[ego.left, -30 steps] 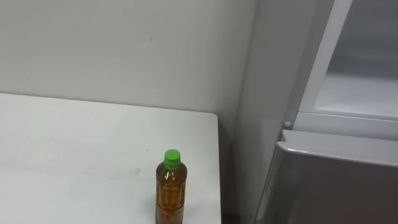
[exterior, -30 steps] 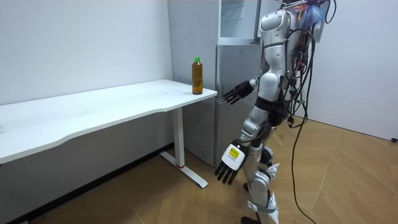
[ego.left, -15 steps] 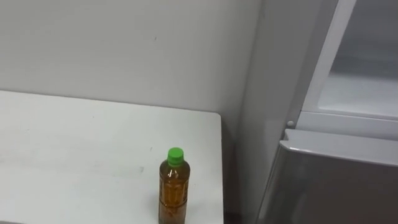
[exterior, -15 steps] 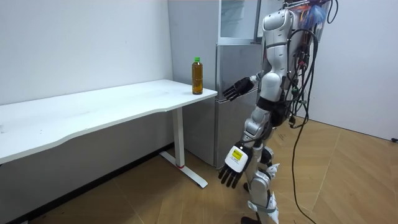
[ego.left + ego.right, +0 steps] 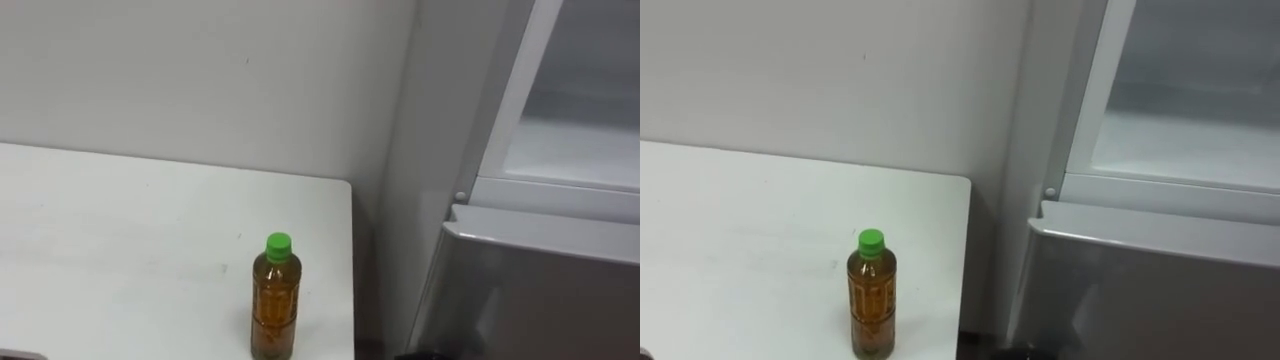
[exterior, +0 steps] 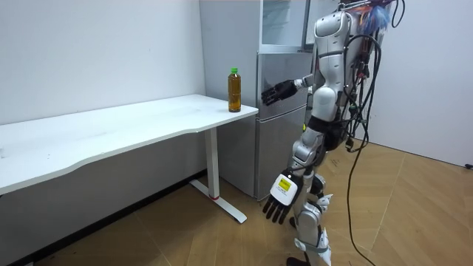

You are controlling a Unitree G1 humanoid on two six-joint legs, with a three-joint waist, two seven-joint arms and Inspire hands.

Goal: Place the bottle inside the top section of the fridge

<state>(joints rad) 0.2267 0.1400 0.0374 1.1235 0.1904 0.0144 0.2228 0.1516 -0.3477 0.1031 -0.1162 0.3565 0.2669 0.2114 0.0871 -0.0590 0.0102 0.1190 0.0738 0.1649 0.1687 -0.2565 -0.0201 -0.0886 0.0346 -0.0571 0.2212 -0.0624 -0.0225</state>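
Observation:
A clear bottle (image 5: 274,298) of amber drink with a green cap stands upright near the right end of the white table (image 5: 120,250), close to its front corner. In the room view the bottle (image 6: 234,89) stands at the table end nearest the fridge. My right hand (image 6: 278,92) is raised at about the bottle's height, a short way to its right, in front of the grey lower fridge door (image 5: 540,290); its fingers are relaxed and hold nothing. My left hand (image 6: 280,204) hangs open by my knee. The upper fridge compartment (image 5: 580,140) stands open.
I stand on the wooden floor in front of the fridge, just to the right of the table end. A narrow gap separates the table's right edge (image 5: 352,270) from the fridge side wall (image 5: 430,150). A plain wall (image 5: 200,80) runs behind the table.
My right hand has risen from waist height to about the bottle's level and moved nearer the fridge door. The left hand has swung slightly. The bottle has not moved.

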